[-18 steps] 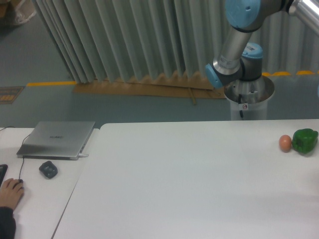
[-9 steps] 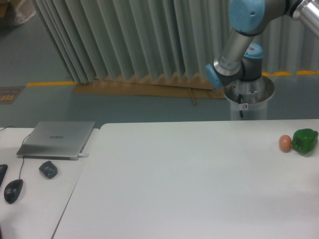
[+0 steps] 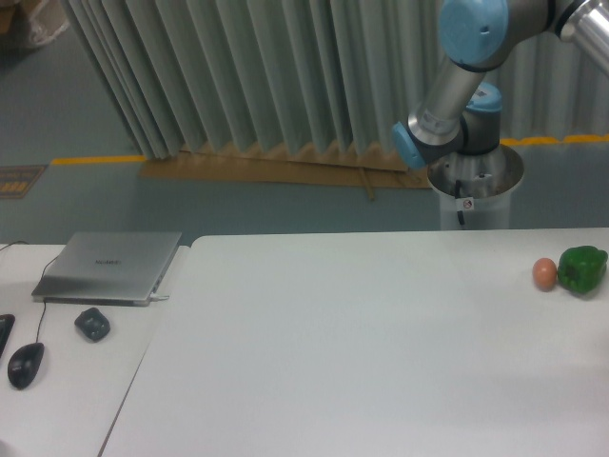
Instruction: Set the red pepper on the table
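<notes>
On the near desk we are seeing mouse and laptop. Across the table, egg touching green pepper. Beyond, arm reaching out of frame: claw and red pepper unseen, likely carried aloft.

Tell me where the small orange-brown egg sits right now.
The small orange-brown egg lies on the large white table near its far right edge in the camera view, just left of the glossy green pepper.
</notes>
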Available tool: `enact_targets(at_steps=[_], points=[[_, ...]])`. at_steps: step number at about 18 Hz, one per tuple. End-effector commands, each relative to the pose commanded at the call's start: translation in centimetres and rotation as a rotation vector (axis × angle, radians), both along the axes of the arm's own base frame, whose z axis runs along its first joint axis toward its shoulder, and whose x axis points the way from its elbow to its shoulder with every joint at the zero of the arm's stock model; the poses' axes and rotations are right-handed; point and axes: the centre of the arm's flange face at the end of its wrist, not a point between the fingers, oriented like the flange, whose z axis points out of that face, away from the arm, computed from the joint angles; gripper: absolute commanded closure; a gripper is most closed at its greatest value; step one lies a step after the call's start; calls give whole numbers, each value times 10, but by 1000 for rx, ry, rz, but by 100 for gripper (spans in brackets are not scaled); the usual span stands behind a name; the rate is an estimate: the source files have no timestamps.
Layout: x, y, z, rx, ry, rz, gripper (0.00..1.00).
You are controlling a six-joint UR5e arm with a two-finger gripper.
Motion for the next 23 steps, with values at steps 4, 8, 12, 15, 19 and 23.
enact_targets(at_steps=[4, 8, 12, 15, 19, 23], points=[[-3, -4, -2, -2, -4, 3, 26], [-4, -9, 0, -2, -6, -8, 37], [-10, -18, 7, 16, -5, 7, 39], [-7, -19, 9, 26, -19, 5, 40], [-2, -19, 17, 43, -37, 3, 40], [8, -19, 35, 67, -76, 1, 40]])
